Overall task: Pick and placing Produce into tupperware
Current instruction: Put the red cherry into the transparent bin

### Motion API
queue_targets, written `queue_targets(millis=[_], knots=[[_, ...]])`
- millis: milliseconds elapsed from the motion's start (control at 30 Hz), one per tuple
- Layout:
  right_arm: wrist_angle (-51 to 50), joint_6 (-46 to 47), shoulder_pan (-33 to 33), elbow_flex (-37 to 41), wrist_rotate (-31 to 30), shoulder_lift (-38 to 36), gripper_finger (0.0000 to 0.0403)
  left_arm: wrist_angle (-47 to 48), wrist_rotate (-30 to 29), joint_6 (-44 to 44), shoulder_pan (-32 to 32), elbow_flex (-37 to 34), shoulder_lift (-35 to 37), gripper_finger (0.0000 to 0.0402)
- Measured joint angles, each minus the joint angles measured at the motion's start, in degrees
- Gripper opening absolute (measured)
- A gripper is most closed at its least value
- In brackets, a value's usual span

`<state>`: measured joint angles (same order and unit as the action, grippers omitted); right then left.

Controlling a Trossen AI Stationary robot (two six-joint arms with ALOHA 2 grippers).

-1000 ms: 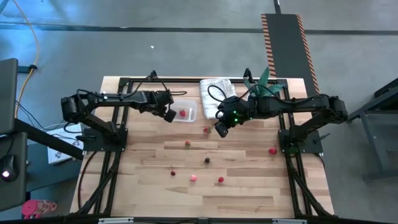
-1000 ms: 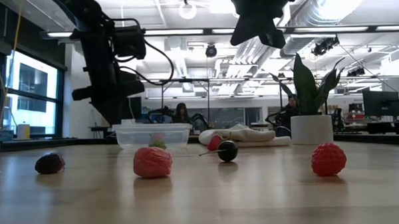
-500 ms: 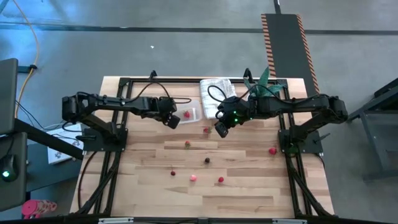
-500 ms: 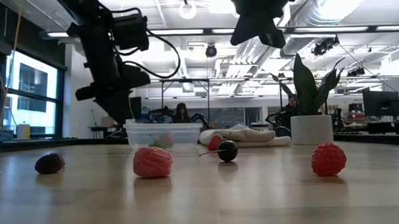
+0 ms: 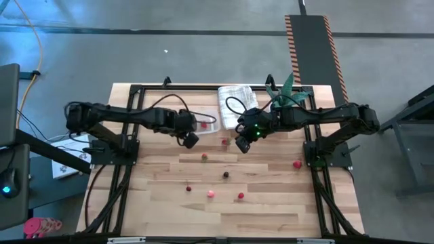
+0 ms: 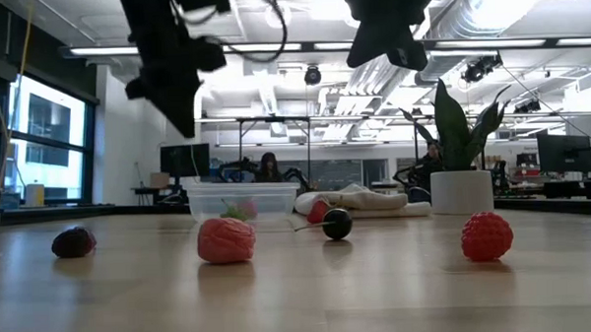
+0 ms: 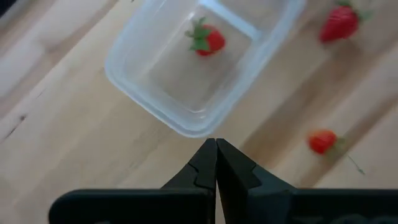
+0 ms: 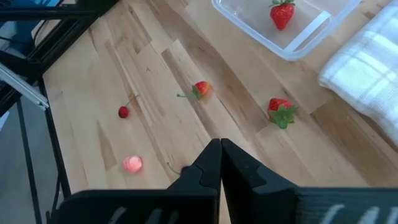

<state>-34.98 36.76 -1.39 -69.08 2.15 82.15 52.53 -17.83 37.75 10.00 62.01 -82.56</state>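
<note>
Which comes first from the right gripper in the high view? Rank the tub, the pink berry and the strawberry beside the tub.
1. Strawberry, just left of the right gripper.
2. Tub, farther left, by the towel.
3. Pink berry, mid-table among loose berries.

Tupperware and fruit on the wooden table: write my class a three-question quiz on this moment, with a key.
1. True or false: the tupperware holds one strawberry.
2. Which hand is nearer the tupperware in the high view? A: left hand. B: right hand.
3. Fill in: beside the tupperware lies a folded white ____.

Key: 1 true. 2 A. 3 towel.
</note>
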Motion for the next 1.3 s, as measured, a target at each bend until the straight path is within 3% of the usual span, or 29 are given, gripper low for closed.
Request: queue_targets(millis=[233,433,567,633,733,833,1000,1100,1300], knots=[[0.0,-1.3,0.0,0.0,0.1,0.0,0.0001,1.0,1.6,1.9,-6.4,3.2,0.0,0.0014],[0.0,-3.6,0.0,0.0,2.6,-0.2,0.0001,1.6,5.3,-0.2,-11.6,3.2,0.0,0.0096],[0.0,-5.2,0.0,0.0,2.9,-0.2,0.0001,1.5,12.8,-12.1,-16.5,3.2,0.0,0.0156],[0.0,-5.3,-0.1,0.0,2.9,-0.2,0.0001,1.2,17.3,-12.3,-18.1,3.2,0.0,0.0181],[0.0,-5.4,-0.1,0.0,2.9,-0.2,0.0001,1.3,18.9,-4.1,-19.4,3.1,-1.0,0.0210],[-0.1,-5.8,-0.1,0.0,2.9,-0.2,0.0001,0.3,18.5,10.4,-19.8,1.8,-1.4,0.0226],[-0.6,-7.4,-0.1,0.0,2.9,-0.2,0.0001,-2.5,19.8,32.6,-20.8,-1.1,-3.5,0.0221],[-0.9,-8.9,-0.1,0.0,3.1,-0.2,0.0001,-3.2,20.0,40.4,-22.2,-1.8,-5.6,0.0206],[-2.1,-12.1,-0.1,0.0,5.5,-0.2,0.0001,-11.8,19.8,47.4,-24.0,-1.7,-10.6,0.0187]])
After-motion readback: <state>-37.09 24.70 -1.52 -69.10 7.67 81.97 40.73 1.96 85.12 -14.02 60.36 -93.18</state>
